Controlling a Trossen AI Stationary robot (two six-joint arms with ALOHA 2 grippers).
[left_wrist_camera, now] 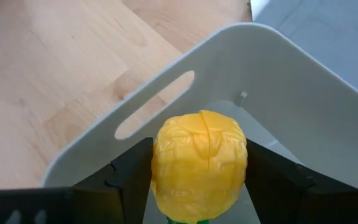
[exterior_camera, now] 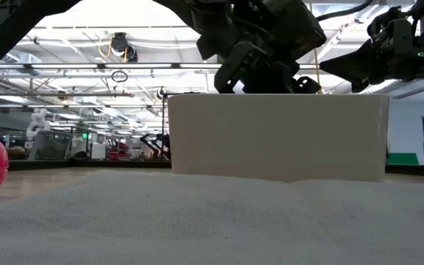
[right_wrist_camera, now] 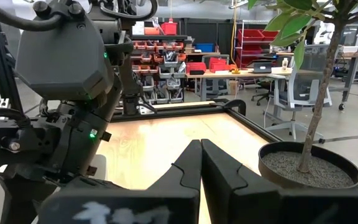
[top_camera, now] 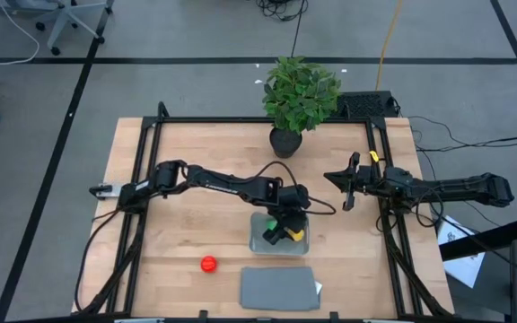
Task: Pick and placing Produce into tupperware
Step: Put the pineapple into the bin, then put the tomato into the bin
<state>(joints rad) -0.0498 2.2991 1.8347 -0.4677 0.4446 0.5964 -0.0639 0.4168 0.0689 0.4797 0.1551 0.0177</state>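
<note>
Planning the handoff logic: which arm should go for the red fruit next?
Left, probably. Its claw is over the tub with the yellow fruit, nearer the red fruit; the right claw waits far across.

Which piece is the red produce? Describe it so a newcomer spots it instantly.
Start at the flat grey cloth at the table's near edge. Just left of it, alone on bare wood, sits the red produce. It is the only round red thing; the yellow produce is in the left gripper, over the tupperware.
</note>
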